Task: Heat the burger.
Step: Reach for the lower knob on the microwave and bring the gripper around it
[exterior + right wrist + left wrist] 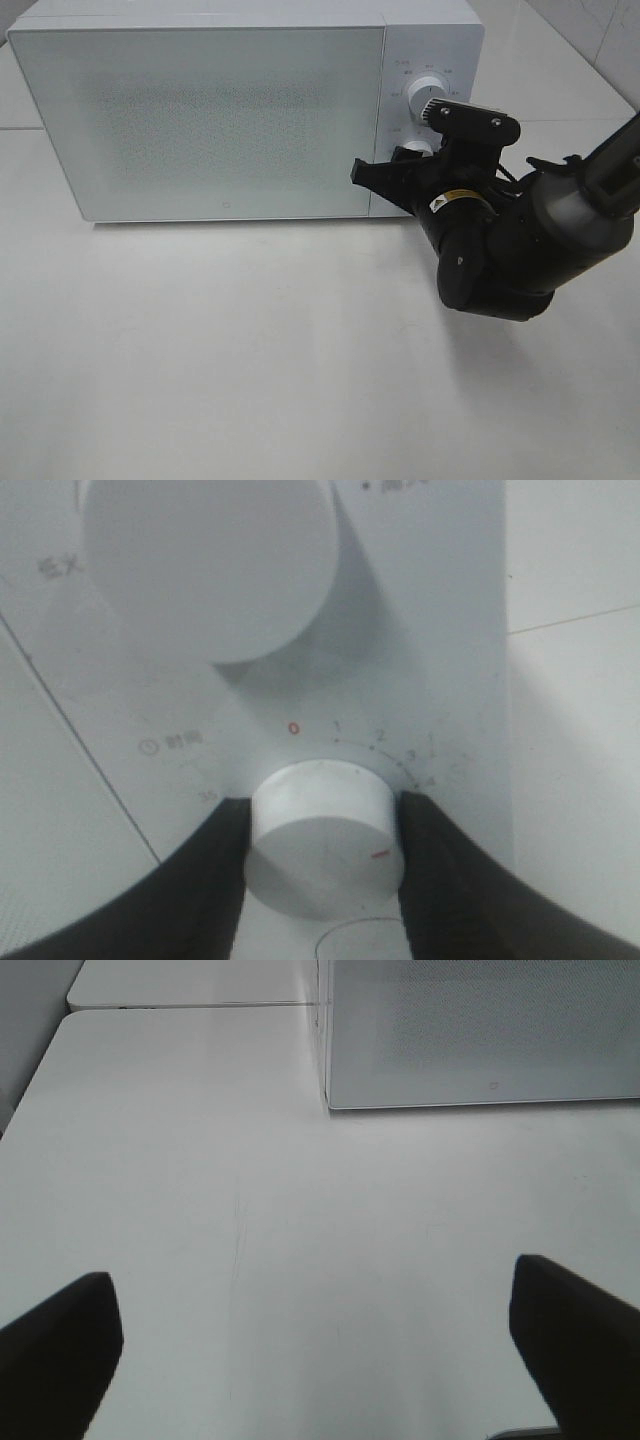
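On the microwave (230, 120) panel, the right gripper (325, 815) clamps both fingers on the lower timer knob (320, 855). The left gripper (312, 1290) hangs wide open above the white table (300, 1160). I cannot see the burger; maybe it sits behind the closed door (200, 110).

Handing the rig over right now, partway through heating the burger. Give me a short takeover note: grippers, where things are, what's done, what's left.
Right gripper: closed on the lower knob of the microwave, one finger on each side.
Left gripper: open, holding nothing, above bare table.
Burger: not visible in any view. The door is closed and I can't see through it.
Done: door closed, knob gripped. The knob's red mark sits away from the 0.
Left: probably finish setting the time, release the knob and pull the right arm back. Confirm the burger is inside.
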Controlling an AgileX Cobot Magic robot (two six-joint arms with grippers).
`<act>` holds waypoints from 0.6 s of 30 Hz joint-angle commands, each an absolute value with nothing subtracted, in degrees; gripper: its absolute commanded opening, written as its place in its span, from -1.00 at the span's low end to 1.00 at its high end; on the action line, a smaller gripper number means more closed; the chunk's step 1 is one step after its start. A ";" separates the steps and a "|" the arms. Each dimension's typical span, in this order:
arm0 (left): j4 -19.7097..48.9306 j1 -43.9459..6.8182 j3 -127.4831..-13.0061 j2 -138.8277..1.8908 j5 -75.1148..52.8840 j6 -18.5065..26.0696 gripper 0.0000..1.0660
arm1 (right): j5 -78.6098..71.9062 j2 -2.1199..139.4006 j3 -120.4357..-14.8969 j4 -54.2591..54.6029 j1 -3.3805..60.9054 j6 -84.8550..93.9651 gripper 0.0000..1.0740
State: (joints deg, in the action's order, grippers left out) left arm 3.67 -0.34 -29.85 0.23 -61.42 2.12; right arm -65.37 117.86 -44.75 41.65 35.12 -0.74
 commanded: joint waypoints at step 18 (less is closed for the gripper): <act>3.72 -0.23 -29.56 1.20 -61.54 1.95 0.83 | -80.62 115.05 -47.04 35.29 36.04 -39.53 -1.00</act>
State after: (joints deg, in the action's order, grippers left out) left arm 3.67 -0.34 -29.85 0.29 -61.42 2.12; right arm -64.40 117.23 -44.52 42.23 35.18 -36.67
